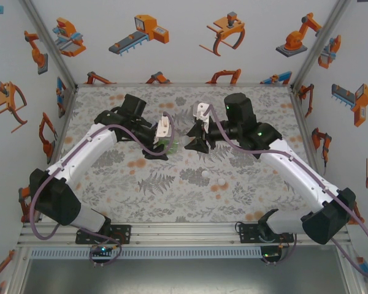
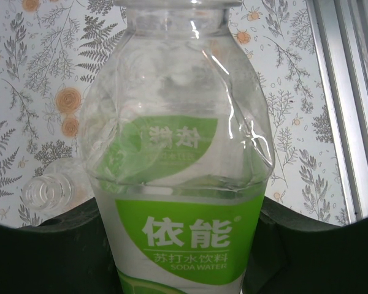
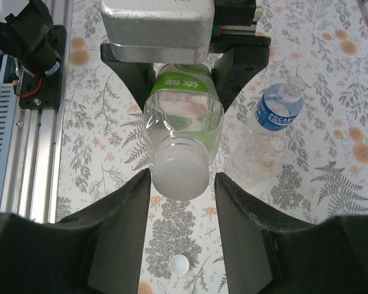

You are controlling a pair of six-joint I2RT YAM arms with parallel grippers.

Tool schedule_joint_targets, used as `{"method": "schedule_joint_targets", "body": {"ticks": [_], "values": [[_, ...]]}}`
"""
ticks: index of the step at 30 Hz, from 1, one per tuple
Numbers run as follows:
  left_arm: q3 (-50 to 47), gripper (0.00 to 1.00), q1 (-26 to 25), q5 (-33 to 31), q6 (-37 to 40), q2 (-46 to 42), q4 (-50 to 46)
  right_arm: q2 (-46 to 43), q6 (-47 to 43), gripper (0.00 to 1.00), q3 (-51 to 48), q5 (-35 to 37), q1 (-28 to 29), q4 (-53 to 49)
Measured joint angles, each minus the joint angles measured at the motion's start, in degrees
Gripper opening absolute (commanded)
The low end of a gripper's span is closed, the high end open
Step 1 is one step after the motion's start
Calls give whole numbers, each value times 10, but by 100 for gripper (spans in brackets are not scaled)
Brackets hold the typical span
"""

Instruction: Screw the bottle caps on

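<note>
Left gripper: jaws clamp the crumpled clear green-label bottle.
Right gripper: jaws narrow, flanking its round white cap; grip unclear.
Loose white cap: bottom centre, on the floral bench.

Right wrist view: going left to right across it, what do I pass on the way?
Aluminium rail → green-label bottle → blue-label bottle.

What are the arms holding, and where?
Left fingers clamp the green-labelled bottle around its body. Right fingers flank its white cap; grip unclear.
</note>
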Motion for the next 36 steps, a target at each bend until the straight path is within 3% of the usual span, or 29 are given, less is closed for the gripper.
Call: {"method": "schedule_joint_targets", "body": {"ticks": [8,16,20,25,32,36], "values": [[1,0,0,1,0,9,-4,-1,1,41,-11,0,0,28],[6,0,0,2,2,14,-9,-2,13,14,-11,0,2,29],[6,0,0,1,2,14,-10,-3,67,0,-14,16,2,33],[6,0,0,-9,-1,14,-7,-8,247,0,-31,75,4,63],[2,0,4,-22,-25,14,16,5,611,0,-31,164,-3,63],[-8,0,4,-49,-47,14,37,25,793,0,-44,168,-22,62]]}}
